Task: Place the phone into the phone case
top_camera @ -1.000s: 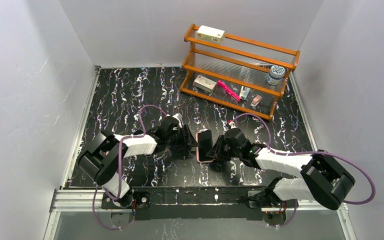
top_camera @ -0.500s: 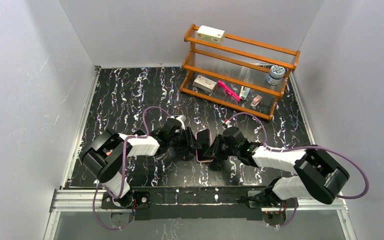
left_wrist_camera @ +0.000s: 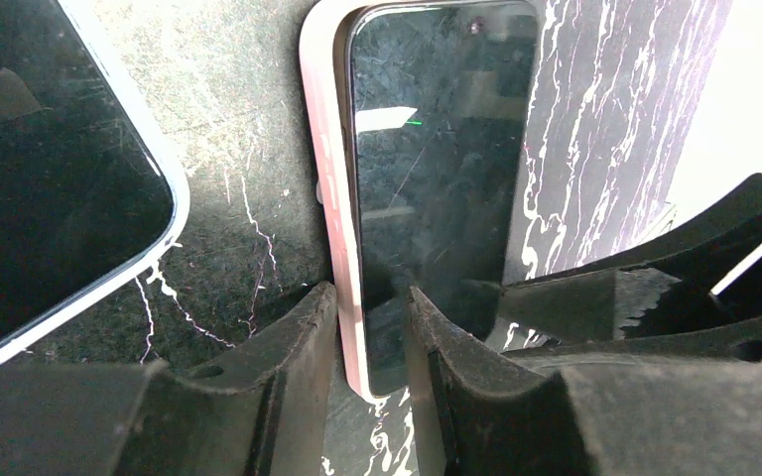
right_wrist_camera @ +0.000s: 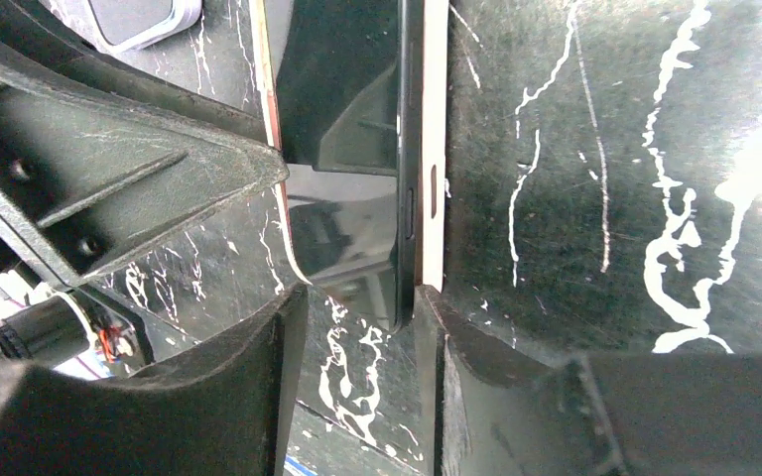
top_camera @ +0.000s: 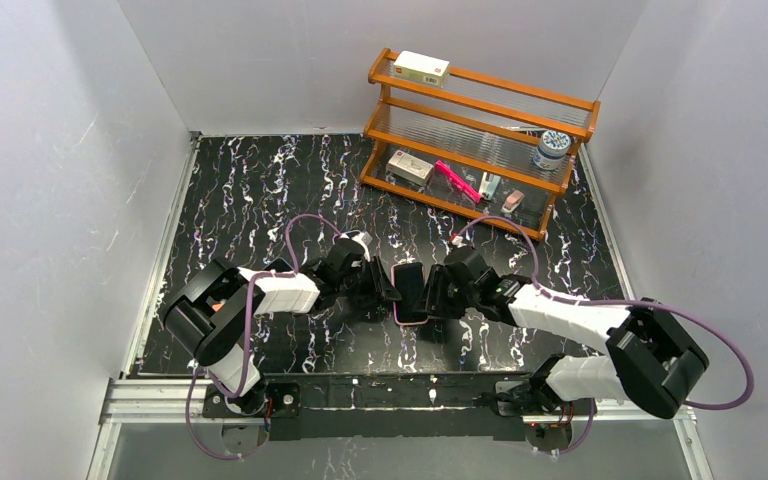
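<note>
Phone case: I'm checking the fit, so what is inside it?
A dark-screened phone sits inside the pink phone case. The left gripper covers part of its left side, so full seating is unclear.

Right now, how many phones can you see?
2. One phone sits in the pink case mid-table; the second phone lies flat beside it on the table. More could be hidden from view.

Pale grey walls [top_camera: 60, 150], black white-veined tabletop [top_camera: 250, 190], wooden rack [top_camera: 460, 109], shelves perhaps glass.
</note>
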